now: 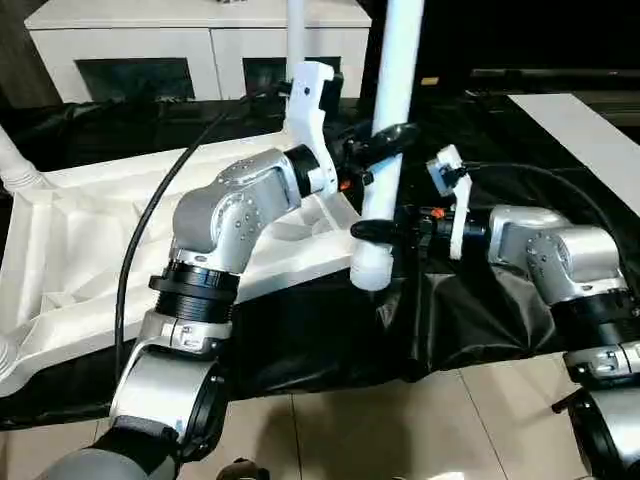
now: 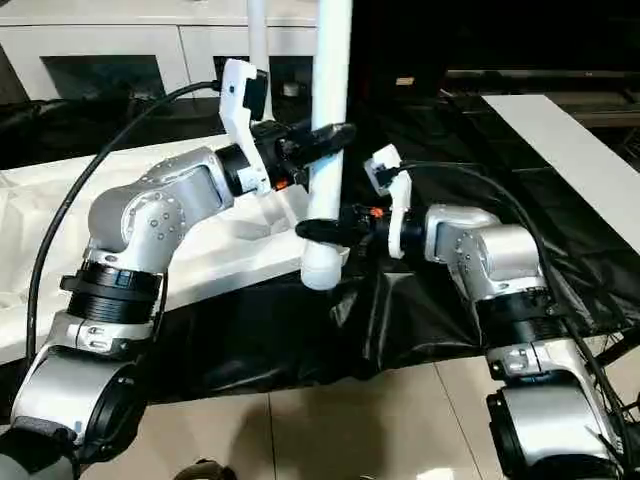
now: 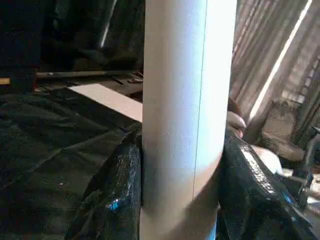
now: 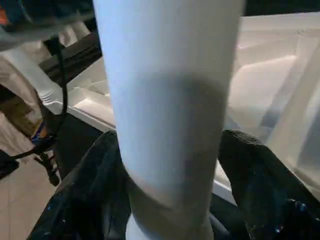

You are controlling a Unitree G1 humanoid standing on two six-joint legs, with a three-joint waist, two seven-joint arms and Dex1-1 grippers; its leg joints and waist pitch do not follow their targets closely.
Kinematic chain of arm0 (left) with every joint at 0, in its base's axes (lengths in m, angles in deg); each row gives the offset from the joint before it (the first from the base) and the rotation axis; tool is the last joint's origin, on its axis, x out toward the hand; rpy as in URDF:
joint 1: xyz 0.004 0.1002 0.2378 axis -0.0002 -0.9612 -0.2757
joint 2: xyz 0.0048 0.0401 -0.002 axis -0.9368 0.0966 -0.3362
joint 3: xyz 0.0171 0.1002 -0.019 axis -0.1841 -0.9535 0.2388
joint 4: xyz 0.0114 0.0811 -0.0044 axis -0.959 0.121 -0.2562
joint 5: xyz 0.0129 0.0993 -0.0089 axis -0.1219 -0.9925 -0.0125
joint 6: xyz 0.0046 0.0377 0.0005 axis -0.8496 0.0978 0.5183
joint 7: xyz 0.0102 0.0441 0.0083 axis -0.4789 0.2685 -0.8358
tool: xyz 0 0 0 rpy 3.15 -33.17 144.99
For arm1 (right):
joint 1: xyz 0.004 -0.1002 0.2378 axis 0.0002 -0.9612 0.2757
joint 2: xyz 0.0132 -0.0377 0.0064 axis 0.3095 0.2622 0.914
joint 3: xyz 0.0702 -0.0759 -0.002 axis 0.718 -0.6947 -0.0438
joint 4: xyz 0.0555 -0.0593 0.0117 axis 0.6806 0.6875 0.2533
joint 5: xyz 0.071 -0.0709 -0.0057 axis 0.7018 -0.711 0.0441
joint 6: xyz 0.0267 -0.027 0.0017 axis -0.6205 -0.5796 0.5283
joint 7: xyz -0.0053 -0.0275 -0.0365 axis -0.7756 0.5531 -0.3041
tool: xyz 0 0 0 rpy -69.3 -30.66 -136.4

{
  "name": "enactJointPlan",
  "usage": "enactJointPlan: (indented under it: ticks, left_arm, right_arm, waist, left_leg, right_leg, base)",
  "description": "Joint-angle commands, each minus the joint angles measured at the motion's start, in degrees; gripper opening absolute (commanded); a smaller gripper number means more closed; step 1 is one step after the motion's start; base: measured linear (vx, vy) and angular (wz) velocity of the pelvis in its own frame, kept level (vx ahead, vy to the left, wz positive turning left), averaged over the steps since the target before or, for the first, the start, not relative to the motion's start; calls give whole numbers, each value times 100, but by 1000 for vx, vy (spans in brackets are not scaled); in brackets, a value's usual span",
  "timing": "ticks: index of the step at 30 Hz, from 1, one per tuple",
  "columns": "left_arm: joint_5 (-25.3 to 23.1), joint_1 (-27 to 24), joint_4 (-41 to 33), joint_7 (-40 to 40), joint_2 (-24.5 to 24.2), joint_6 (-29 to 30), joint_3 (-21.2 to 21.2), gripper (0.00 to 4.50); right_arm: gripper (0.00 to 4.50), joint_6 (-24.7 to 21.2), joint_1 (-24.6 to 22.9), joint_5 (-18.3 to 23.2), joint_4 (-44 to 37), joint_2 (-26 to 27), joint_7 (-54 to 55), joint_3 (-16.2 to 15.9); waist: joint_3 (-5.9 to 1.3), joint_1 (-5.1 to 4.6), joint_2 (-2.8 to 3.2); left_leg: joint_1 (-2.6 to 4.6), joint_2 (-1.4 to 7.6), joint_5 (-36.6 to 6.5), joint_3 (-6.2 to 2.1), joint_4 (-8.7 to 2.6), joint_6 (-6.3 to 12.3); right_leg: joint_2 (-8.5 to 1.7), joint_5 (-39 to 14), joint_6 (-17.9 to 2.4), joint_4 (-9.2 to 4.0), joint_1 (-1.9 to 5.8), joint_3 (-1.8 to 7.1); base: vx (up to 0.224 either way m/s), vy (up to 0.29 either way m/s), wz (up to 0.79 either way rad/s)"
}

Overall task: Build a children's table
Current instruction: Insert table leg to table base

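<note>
A long white leg (image 1: 392, 110) stands nearly upright, held by my left gripper only. My left gripper (image 1: 385, 140) is shut on it higher up, reaching in from the left. My right gripper (image 1: 375, 230) is around it, not yet closed, near its narrower lower end, reaching in from the right. In the wrist views the leg (image 3: 182, 115) (image 4: 170, 115) sits between black fingers (image 3: 117, 195) (image 4: 260, 180). The leg's lower end hangs just off the near right corner of the white tabletop (image 1: 90, 230), which lies ribbed side up on the black cloth. A second leg (image 1: 296, 30) stands upright behind my left wrist.
The black-draped work table (image 1: 330, 340) carries the tabletop and ends in a front edge above tiled floor (image 1: 400, 430). A white glass-door cabinet (image 1: 200, 50) stands at the back. A white board (image 1: 590, 140) lies at the right. A black cable (image 1: 150, 210) loops over my left arm.
</note>
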Motion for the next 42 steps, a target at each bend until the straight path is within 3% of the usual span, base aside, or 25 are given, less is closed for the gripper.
enactJointPlan:
  ticks: [1,9,23,24,29,31,32,35,36,37,38,39,40,41,42]
  left_arm:
    - [28,-3,-180,66,-18,52,-26,177]
    - [-6,-21,-187,147,-68,36,-70,177]
    - [-80,-4,-179,171,-120,35,-126,177]
    - [-133,7,-160,92,-126,28,-132,233]
    - [55,-24,-225,149,-208,388,-33,269]
    - [122,-96,-352,239,-277,469,-29,296]
    - [215,-141,-461,217,-295,525,59,296]
    - [203,-182,-543,266,-358,471,34,316]
    - [-97,-324,-622,140,-460,84,-32,328]
    - [-97,-324,-622,140,-460,84,-32,336]
    - [-211,-382,-651,90,-505,-38,-58,339]
    - [-542,-544,-700,-103,-618,-403,-101,339]
    - [-760,-654,-743,-224,-701,-630,-134,339]
    - [-886,-886,-845,-546,-731,-755,49,339]
    - [-1078,-1184,-990,-1035,-676,-1076,330,339]
  right_arm:
    - [275,46,65,-53,47,-5,-63,-44]
    - [200,53,29,-111,-8,-64,-275,-183]
    - [185,50,-66,-190,-75,-118,-451,-239]
    - [185,72,-73,-194,-79,-109,-427,-226]
    - [185,176,-91,-123,-78,17,-43,100]
    - [185,223,-144,-71,-188,43,151,310]
    - [185,168,-198,43,-302,35,352,584]
    - [185,191,-250,61,-360,7,502,738]
    - [185,346,-336,-41,-364,-48,849,948]
    - [185,346,-336,-41,-364,-48,849,948]
    - [185,408,-365,-95,-367,-60,991,1011]
    - [185,560,-407,-292,-384,-74,1340,1071]
    - [185,660,-435,-432,-405,-76,1582,1104]
    - [185,787,-548,-684,-557,-66,2008,1150]
    - [185,859,-711,-858,-813,0,2402,1240]
  waist:
    - [-462,15,-116]
    - [-467,16,-113]
    - [-465,17,-107]
    - [-467,15,-106]
    - [-470,19,-105]
    - [-462,22,-97]
    - [-465,21,-113]
    - [-462,31,-83]
    - [-452,38,17]
    - [-452,38,17]
    - [-457,14,-33]
    - [-457,17,38]
    - [-461,1,6]
    - [-459,15,120]
    - [-458,-34,80]
  left_leg:
    - [128,175,-701,-73,-315,292]
    - [134,178,-683,-74,-314,287]
    - [134,177,-718,-75,-313,281]
    - [132,180,-708,-78,-314,277]
    - [135,172,-648,-73,-311,287]
    - [136,177,-659,-75,-319,251]
    - [137,175,-684,-72,-318,237]
    - [147,175,-717,-75,-322,217]
    - [143,173,-796,-96,-333,146]
    - [143,173,-796,-96,-333,146]
    - [148,172,-859,-86,-336,96]
    - [145,185,-905,-105,-346,34]
    - [144,162,-948,-103,-348,-10]
    - [150,174,-965,-121,-353,-86]
    - [150,158,-1031,-110,-354,-147]
  right_leg:
    - [-275,-653,-1402,-369,318,211]
    - [-273,-613,-1423,-362,315,211]
    - [-273,-630,-1431,-365,317,211]
    - [-272,-607,-1429,-360,319,211]
    - [-274,-581,-1440,-350,315,211]
    - [-277,-617,-1436,-356,310,213]
    - [-274,-645,-1436,-356,311,211]
    - [-264,-684,-1412,-363,301,210]
    - [-267,-765,-1345,-373,301,210]
    - [-267,-765,-1345,-373,301,210]
    - [-256,-782,-1296,-391,301,208]
    - [-258,-778,-1244,-415,293,206]
    - [-243,-807,-1176,-409,310,203]
    - [-257,-828,-1144,-395,298,205]
    - [-218,-803,-1096,-412,299,198]
  base:
    - [0,0,0]
    - [0,0,0]
    - [0,0,0]
    - [0,0,0]
    - [0,0,0]
    - [0,0,0]
    - [0,0,0]
    - [0,0,0]
    - [0,0,0]
    - [0,0,0]
    - [0,0,0]
    - [0,0,0]
    - [0,0,0]
    - [0,0,0]
    - [0,0,0]
